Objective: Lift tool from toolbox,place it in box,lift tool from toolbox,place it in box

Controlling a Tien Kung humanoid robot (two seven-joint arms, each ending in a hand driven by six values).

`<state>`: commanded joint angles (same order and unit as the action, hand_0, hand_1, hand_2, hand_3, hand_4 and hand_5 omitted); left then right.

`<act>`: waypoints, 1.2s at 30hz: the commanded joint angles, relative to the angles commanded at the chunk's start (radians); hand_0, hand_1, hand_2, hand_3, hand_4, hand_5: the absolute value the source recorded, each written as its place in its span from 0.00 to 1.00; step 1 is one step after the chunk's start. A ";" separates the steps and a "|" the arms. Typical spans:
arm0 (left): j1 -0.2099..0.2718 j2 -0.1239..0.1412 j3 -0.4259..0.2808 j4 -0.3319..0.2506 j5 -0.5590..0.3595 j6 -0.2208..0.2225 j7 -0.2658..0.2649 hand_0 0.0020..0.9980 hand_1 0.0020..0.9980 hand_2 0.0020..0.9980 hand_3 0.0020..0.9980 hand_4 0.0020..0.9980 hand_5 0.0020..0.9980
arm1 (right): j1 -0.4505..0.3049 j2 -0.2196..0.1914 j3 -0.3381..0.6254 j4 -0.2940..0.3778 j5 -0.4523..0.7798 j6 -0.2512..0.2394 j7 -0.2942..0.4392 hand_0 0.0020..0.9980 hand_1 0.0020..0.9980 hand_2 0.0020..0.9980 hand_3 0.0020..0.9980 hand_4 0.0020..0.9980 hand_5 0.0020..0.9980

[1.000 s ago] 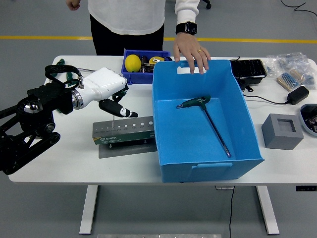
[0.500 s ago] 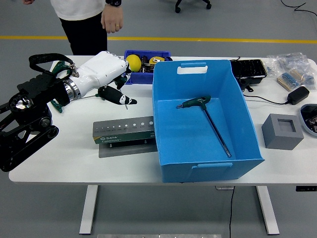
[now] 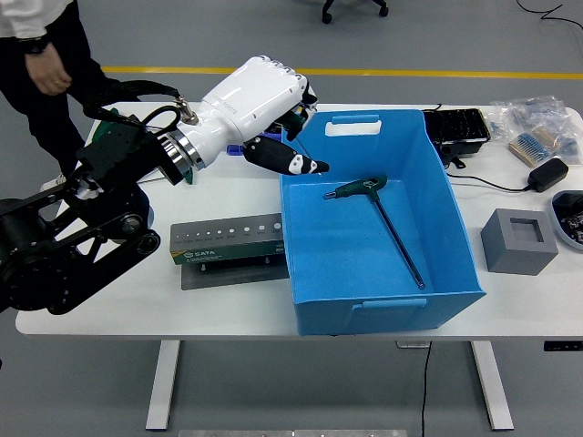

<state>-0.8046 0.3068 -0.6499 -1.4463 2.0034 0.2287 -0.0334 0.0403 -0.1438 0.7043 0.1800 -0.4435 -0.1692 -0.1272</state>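
My left hand (image 3: 303, 135) is white with dark fingertips. It hovers over the far left rim of the big blue box (image 3: 364, 314), its fingers curled on a dark-handled tool that the hand mostly hides. The grey and green tool holder (image 3: 228, 244) lies on the table left of the box, below my forearm. A green T-handle wrench (image 3: 375, 195) lies inside the box with its long shaft pointing to the near right. The right arm is out of view.
A person (image 3: 41, 64) stands at the far left corner, one hand hanging down. A black tray (image 3: 457, 127), plastic bags (image 3: 537, 127), a black adapter (image 3: 547, 174), a grey block (image 3: 518, 241) and a bowl (image 3: 570, 218) are to the right of the box.
My left hand rose from the tool holder with a tool and swung right and away to the box's left rim. The person let go of the box and walked off left.
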 joint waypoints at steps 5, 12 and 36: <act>-0.017 -0.091 0.114 0.107 -0.006 0.023 -0.020 0.37 0.04 0.07 0.14 0.94 0.67 | 0.003 0.001 0.008 0.000 -0.017 0.000 -0.007 0.72 0.68 0.78 0.74 0.93 0.87; -0.036 -0.164 0.209 0.238 -0.020 -0.037 -0.022 0.58 0.41 0.41 0.47 0.96 0.71 | 0.006 0.000 0.020 0.000 -0.038 0.001 -0.011 0.72 0.68 0.78 0.74 0.93 0.87; 0.088 -0.118 0.004 0.213 0.011 -0.007 -0.005 0.97 0.91 0.95 0.74 0.99 0.74 | -0.003 0.002 0.015 0.000 -0.037 0.000 -0.007 0.72 0.68 0.78 0.74 0.93 0.87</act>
<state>-0.7168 0.1889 -0.6455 -1.2333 2.0147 0.2217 -0.0385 0.0371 -0.1419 0.7197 0.1800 -0.4805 -0.1689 -0.1341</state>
